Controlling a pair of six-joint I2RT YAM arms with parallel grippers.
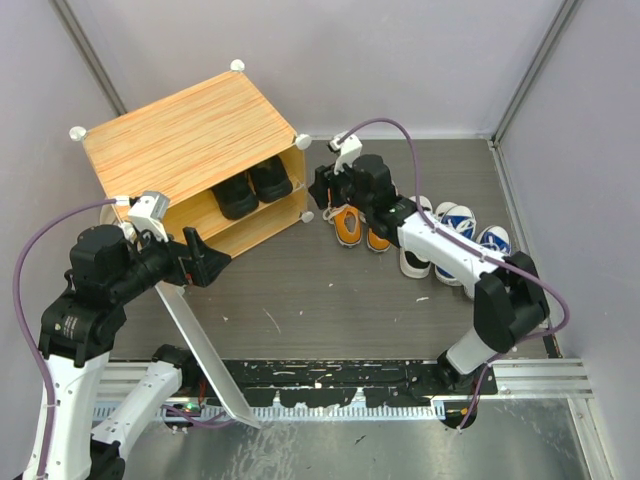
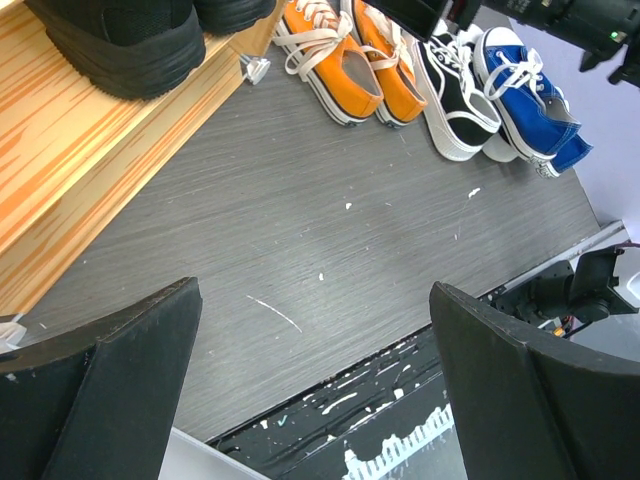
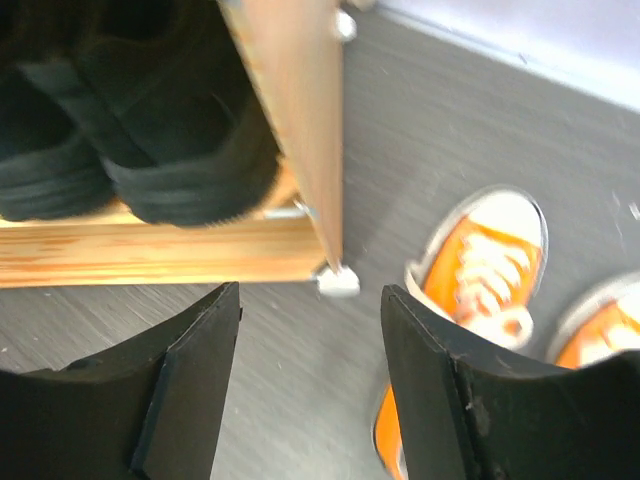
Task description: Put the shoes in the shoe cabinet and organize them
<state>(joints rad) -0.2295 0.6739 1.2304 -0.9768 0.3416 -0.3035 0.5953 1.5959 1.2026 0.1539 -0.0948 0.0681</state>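
The shoe cabinet [image 1: 190,135] stands at the back left with its front open. A pair of black shoes [image 1: 255,185] sits on its inner shelf [image 2: 70,170]. The orange shoes [image 1: 358,228], a black-and-white pair [image 1: 415,255] and blue shoes [image 1: 462,225] stand in a row on the floor to the right. My right gripper [image 1: 326,197] is open and empty, well above the floor between the cabinet's right front corner and the orange shoes [image 3: 485,265]. My left gripper [image 1: 212,262] is open and empty in front of the cabinet, above the floor [image 2: 315,400].
The cabinet's white door [image 1: 205,355] hangs open, stretching from the cabinet's left front toward the near rail. A white corner knob [image 3: 340,282] lies just ahead of my right fingers. Grey walls close in at the left, back and right.
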